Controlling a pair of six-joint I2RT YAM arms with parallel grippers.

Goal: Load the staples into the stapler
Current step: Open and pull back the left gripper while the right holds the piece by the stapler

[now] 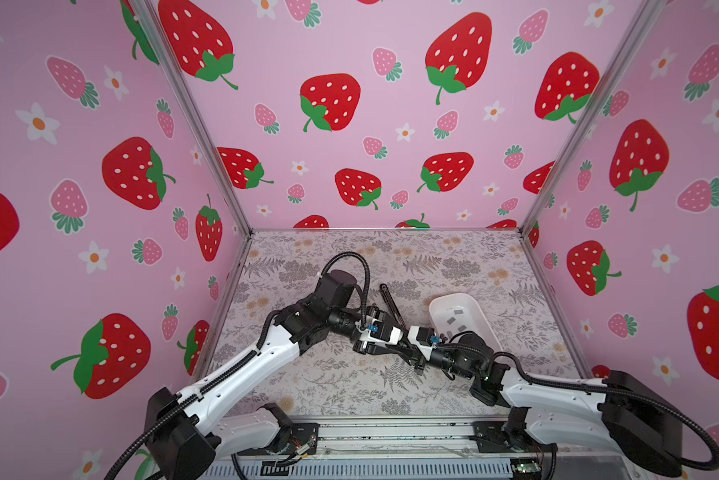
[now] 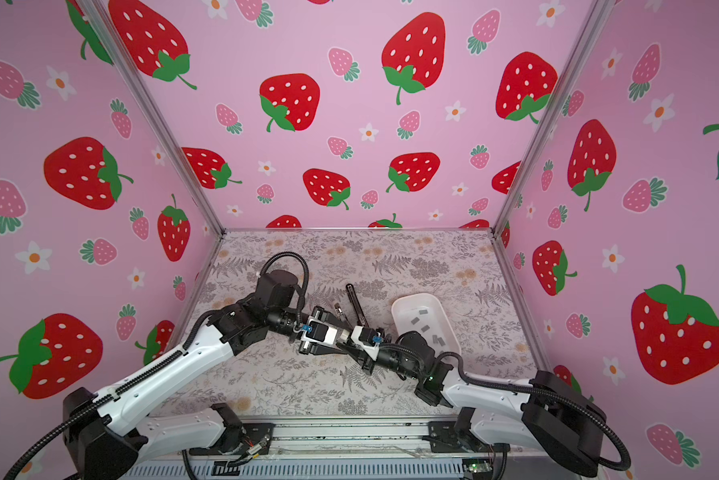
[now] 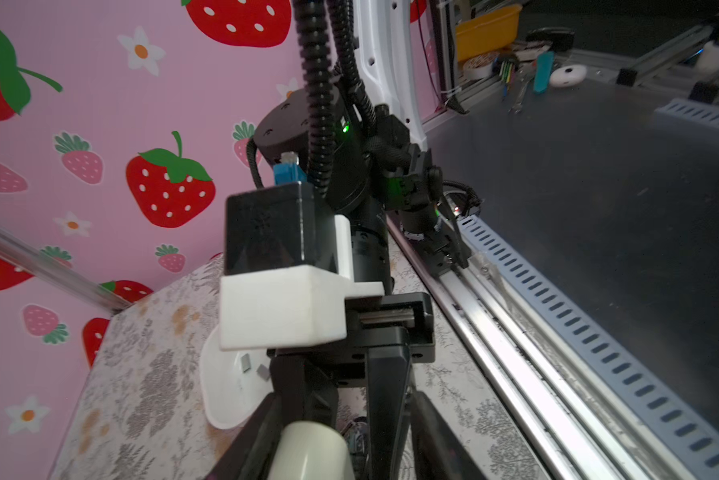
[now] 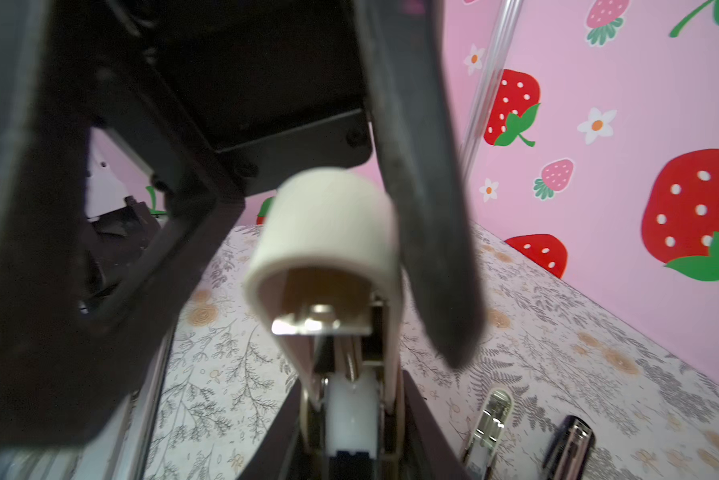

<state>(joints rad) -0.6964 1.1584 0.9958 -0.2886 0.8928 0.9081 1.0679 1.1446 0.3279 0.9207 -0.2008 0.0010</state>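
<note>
A cream stapler (image 4: 328, 224) hangs above the floral mat where the two arms meet, its metal rail and white pusher showing. My right gripper (image 4: 351, 382) is shut on its body. My left gripper (image 3: 345, 415) stands open around the stapler's (image 3: 312, 449) rounded end, which lies beside one finger and well apart from the other. In both top views the two grippers overlap at mid-table and hide the stapler. The staples (image 2: 423, 311) are short grey strips lying loose in a white tray (image 2: 403, 309) to the right of the grippers.
A black stapler (image 2: 355, 303) and a clear, silvery one (image 2: 340, 311) lie opened flat on the mat just behind the grippers, also seen as the black stapler (image 4: 569, 444) and the clear stapler (image 4: 488, 419). Pink strawberry walls close three sides. A metal rail (image 1: 391, 432) runs along the front edge.
</note>
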